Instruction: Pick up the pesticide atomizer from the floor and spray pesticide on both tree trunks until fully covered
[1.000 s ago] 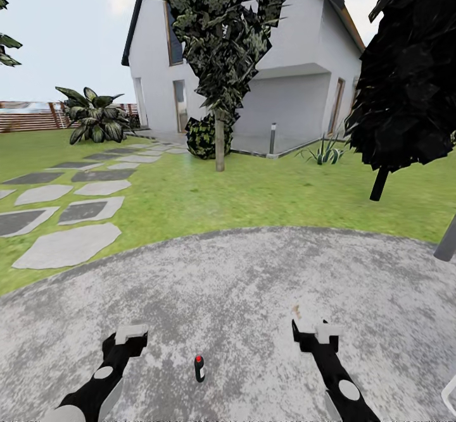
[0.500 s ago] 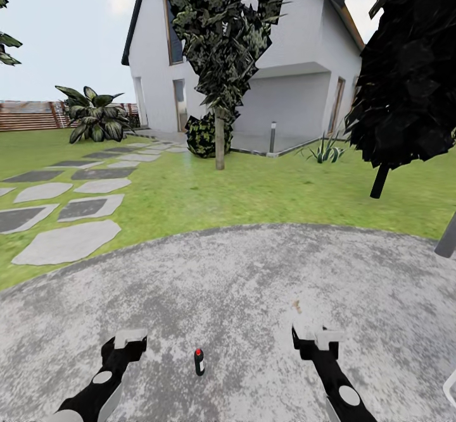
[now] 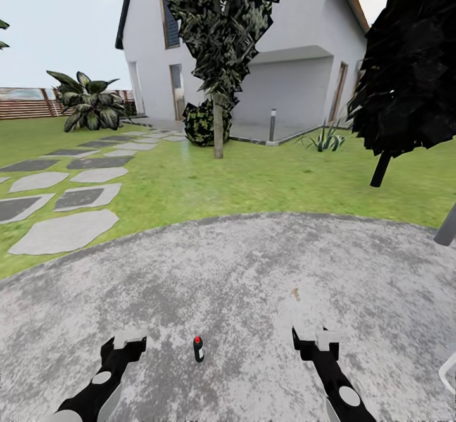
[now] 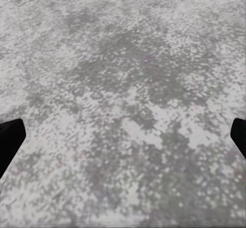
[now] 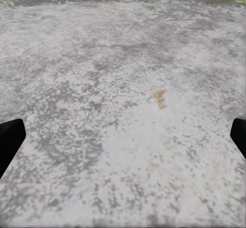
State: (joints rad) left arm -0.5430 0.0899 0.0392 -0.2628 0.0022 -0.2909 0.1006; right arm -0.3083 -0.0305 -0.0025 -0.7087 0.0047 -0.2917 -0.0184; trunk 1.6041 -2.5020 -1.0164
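The pesticide atomizer [image 3: 198, 348], a tiny dark bottle with a red top, stands upright on a round grey paved patch [image 3: 240, 270]. It is between my two grippers and touches neither. My left gripper [image 3: 130, 338] is to its left and my right gripper [image 3: 316, 336] to its right; both are open and hold nothing. In the wrist views the dark fingertips [image 4: 10, 141] [image 5: 10, 141] sit far apart over bare paving. One tree trunk [image 3: 218, 132] rises from the grass [image 3: 253, 181] ahead. The second tree [image 3: 411, 61] shows at the right on a thin dark trunk [image 3: 380, 170].
Grey stepping stones [image 3: 63, 232] cross the lawn at the left. A white house [image 3: 285, 49], a round dark bush [image 3: 201, 124] and a short lamp post [image 3: 272, 124] stand behind the trees. A broad-leaved plant [image 3: 92, 102] and the brown fence [image 3: 25, 102] are far left. A grey pole [image 3: 446, 226] is at the right edge.
The camera has moved and the whole scene has shifted up in the picture. The atomizer now shows closer to level with my fingertips. Both grippers stay open.
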